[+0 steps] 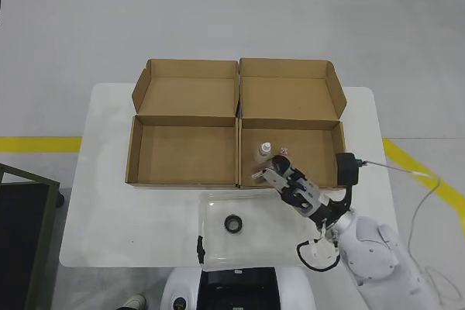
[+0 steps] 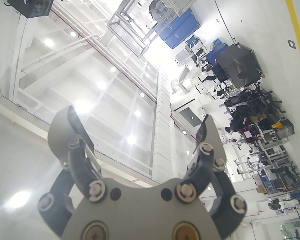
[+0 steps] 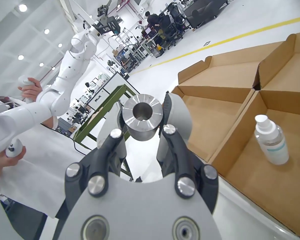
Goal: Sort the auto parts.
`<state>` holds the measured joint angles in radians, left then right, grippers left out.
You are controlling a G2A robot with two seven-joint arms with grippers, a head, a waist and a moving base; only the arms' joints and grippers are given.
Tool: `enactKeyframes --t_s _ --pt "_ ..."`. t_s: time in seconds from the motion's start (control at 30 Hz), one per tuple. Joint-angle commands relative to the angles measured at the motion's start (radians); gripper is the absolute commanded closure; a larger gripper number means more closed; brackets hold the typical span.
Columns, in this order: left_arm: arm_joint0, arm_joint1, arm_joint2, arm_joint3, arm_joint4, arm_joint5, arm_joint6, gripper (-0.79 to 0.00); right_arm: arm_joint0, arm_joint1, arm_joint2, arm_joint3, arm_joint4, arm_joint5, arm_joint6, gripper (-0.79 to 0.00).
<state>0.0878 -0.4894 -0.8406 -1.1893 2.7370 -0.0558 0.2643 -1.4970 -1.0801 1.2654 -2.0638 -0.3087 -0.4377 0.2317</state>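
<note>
My right gripper (image 3: 143,111) is shut on a silver metal bushing (image 3: 140,123) with a round bore, held in the air. In the top view that gripper (image 1: 265,173) hovers over the front wall of the right cardboard box (image 1: 325,147). Beside it is the left cardboard box (image 1: 182,151), with bare cardboard inside. A black ring part (image 1: 233,224) lies in the clear plastic tray (image 1: 217,203) near the table's front. My left gripper (image 2: 138,114) is open with nothing between its fingers and is raised high toward the ceiling.
A small clear spray bottle (image 3: 272,141) with a white cap stands upright in the right box near its left wall, close to my right gripper. Both box lids (image 1: 240,93) lie folded back at the far side. The white table (image 1: 108,209) has free room left of the tray.
</note>
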Motion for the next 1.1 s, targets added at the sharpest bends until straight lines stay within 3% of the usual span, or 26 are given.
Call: enactKeyframes --t_s 0.0,0.2,0.43,0.73,1.07 --pt "0.0 0.0 0.0 0.0 0.0 0.0 0.0 -0.785 0.004 -0.001 0.004 -0.001 0.012 0.011 0.003 0.0" --pt "0.0 0.0 0.0 0.0 0.0 0.0 0.0 -0.785 0.015 -0.004 0.012 -0.001 -0.005 0.023 -0.002 0.0" --pt "0.0 0.0 0.0 0.0 0.0 0.0 0.0 -0.785 0.034 -0.008 -0.007 0.0 -0.182 0.044 -0.015 0.0" --pt "0.0 0.0 0.0 0.0 0.0 0.0 0.0 -0.785 0.112 -0.025 -0.122 0.084 -0.44 0.097 -0.013 0.0" --pt "0.0 0.0 0.0 0.0 0.0 0.0 0.0 -0.785 0.277 -0.062 -0.282 0.176 -0.632 0.168 0.023 0.0"
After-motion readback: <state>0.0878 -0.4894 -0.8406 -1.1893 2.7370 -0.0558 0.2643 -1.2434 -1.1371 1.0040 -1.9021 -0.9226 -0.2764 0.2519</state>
